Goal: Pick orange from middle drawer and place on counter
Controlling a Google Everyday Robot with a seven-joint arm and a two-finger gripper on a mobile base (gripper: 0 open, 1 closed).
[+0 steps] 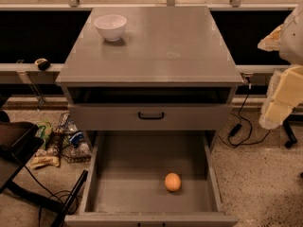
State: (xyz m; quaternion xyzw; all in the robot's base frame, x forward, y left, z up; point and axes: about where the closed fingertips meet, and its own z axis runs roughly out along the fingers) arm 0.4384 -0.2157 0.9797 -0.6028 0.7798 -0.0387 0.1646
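Observation:
The orange (173,182) lies on the floor of the open middle drawer (137,174), right of centre and toward the front. The counter (156,46) is the broad grey cabinet top above it, with a faint round mark right of centre. My gripper (277,109) hangs at the right edge of the view, beside the cabinet at about counter-front height. It is well up and to the right of the orange and touches nothing.
A white bowl (111,27) stands on the counter's far left. A closed drawer front with a black handle (151,116) sits above the open drawer. Clutter and a wire basket (68,138) lie on the floor at left, and cables (241,126) at right.

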